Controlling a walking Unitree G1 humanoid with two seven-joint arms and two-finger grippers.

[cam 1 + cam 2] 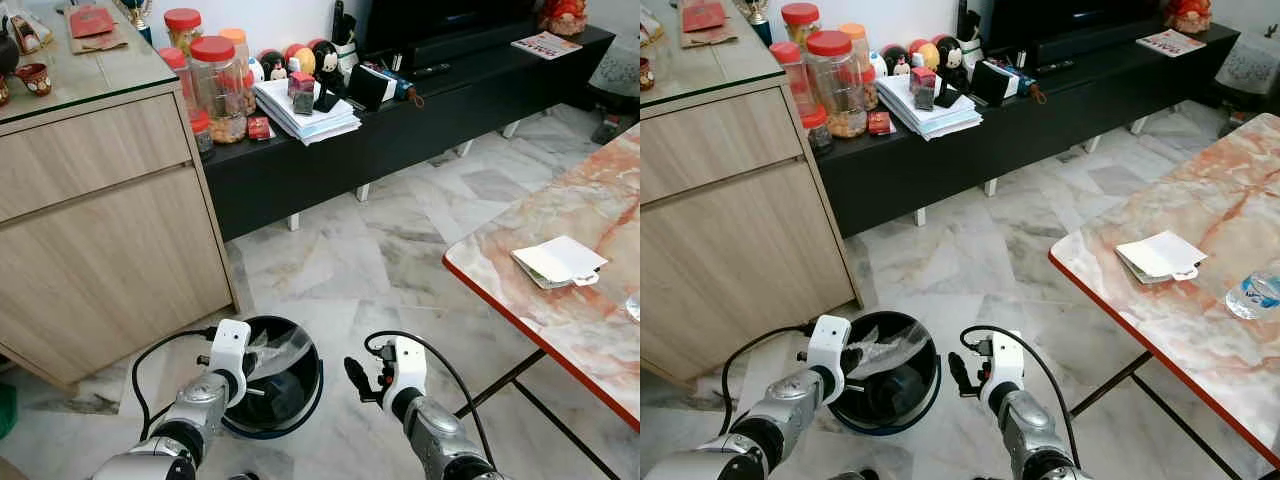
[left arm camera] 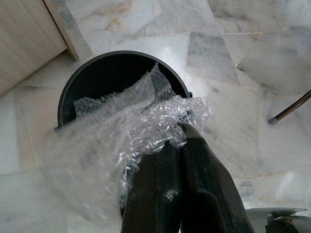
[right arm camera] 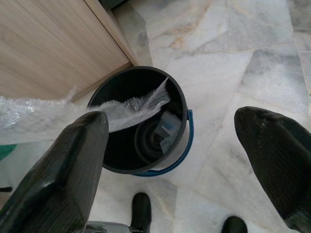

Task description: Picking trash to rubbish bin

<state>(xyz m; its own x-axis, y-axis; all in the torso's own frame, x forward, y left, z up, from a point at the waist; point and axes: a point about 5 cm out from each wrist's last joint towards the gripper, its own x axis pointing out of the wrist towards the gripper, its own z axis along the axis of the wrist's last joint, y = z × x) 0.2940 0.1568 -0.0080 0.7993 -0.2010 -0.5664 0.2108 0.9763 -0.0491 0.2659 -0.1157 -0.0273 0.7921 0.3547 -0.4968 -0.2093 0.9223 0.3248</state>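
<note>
- Your crumpled sheet of clear bubble wrap (image 2: 146,121) hangs over the open mouth of the round black rubbish bin (image 1: 300,395); part of it dips inside the rim, part trails out toward the cabinet side.
- Your left gripper (image 2: 180,141) is clamped on that bubble wrap, its two black fingers pressed together with the plastic bunched at their tips, held just above the bin's near rim.
- Inside the bin you can make out a dark coil and a pale blue scrap (image 3: 165,127); a blue handle (image 3: 187,145) curves round its outside.
- Your right gripper (image 3: 170,160) hovers beside the bin, spread wide and carrying nothing.
- The bin stands on the grey-veined marble floor (image 1: 380,250), close to the corner of the light wooden cabinet (image 1: 100,220).
- Further out on your right, the red-edged marble table (image 1: 1200,330) carries a folded white paper (image 1: 1160,256) and a plastic bottle (image 1: 1252,294).
</note>
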